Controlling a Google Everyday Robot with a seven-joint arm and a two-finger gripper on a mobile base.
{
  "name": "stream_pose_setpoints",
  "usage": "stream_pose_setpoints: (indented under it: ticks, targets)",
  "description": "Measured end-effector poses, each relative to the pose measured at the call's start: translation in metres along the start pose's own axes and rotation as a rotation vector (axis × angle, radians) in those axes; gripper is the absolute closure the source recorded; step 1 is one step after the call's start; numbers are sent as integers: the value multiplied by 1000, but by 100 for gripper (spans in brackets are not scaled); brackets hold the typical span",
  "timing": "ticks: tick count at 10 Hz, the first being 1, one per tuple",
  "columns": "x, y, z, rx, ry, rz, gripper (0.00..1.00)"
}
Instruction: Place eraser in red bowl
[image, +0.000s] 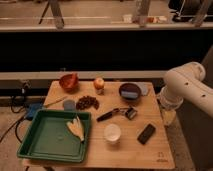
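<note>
Eraser (146, 134): a dark, flat, oblong block, judged to be this one, matte. It lies on the wooden table (150, 156) toward the near right, just right of a white cup (112, 133).
Red bowl (68, 81): round, glossy, far left, well apart from the eraser.
Gripper (168, 116): hangs beyond the table's right edge, holding nothing visible; whether wide or narrow you cannot tell.
Come down from above, grip across the narrow sides, and lift clear of the cup.
</note>
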Motion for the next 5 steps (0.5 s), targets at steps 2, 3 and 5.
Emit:
stream_pose_setpoints:
  ticks: [2,3,5]
  targets:
    - [-1,1,0,-3,4,-28,20]
    - [-1,2,0,-4,6,-34,20]
    - [-5,1,2,-6,8,-89,20]
